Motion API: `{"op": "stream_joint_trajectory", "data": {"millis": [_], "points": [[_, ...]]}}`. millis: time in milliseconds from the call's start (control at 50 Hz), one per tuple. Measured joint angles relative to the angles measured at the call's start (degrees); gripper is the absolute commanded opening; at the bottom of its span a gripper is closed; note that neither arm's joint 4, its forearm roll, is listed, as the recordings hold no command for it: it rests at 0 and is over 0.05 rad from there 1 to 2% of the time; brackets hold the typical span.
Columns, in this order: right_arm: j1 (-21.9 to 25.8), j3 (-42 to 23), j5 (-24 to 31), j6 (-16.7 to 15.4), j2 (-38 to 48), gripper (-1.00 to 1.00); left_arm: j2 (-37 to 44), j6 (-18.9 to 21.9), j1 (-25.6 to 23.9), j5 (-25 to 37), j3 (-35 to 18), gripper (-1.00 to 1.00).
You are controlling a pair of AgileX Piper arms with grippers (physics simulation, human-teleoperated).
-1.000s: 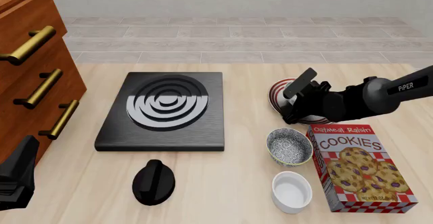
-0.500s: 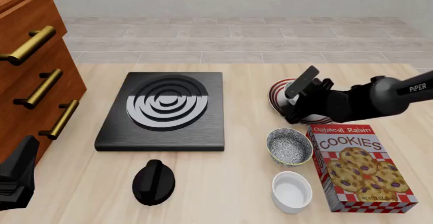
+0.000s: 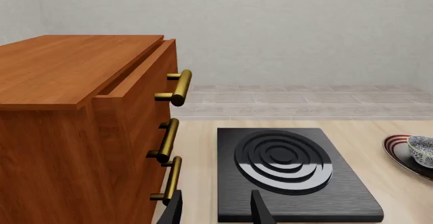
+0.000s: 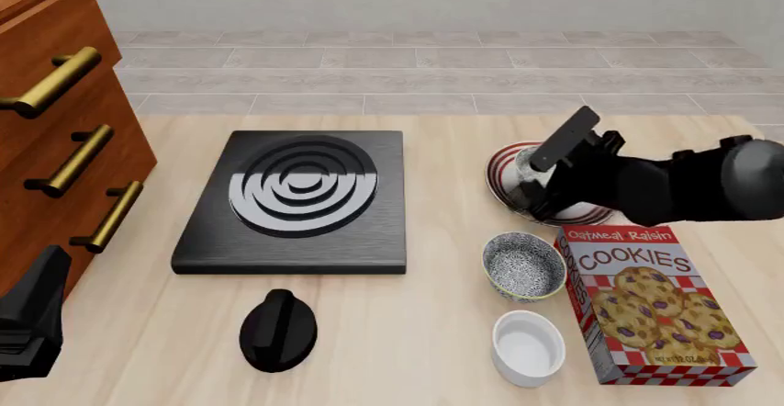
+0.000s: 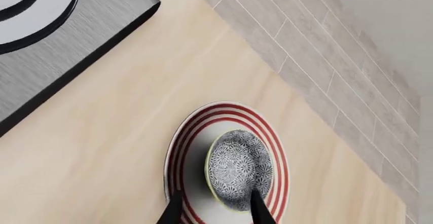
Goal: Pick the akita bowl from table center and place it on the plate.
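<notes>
The akita bowl (image 5: 240, 169) sits inside the plate (image 5: 181, 148), upright on the white middle within the red rings. The right gripper (image 5: 213, 210) hangs just above it with its two fingers (image 5: 172, 211) spread apart; the bowl's near side lies in the gap between the tips, and neither finger appears to touch it. From the front, that arm covers most of the plate. The left gripper (image 3: 215, 210) is well away by the wooden drawers (image 3: 101, 127), fingers apart and empty, with the black stove plate (image 3: 291, 176) just beyond its tips
</notes>
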Motion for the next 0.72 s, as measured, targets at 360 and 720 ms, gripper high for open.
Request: {"op": "stream_joint_trajectory", "data": {"millis": [360,720], "points": [[0.5,7.2,3.1,2.0,-13.6,1.0,0.0,0.0,0.0,0.0,0.0,1.0],[1.9,13.2,11.8,2.8,-32.1,1.0,0.0,0.0,0.0,0.0,0.0,1.0]]}}
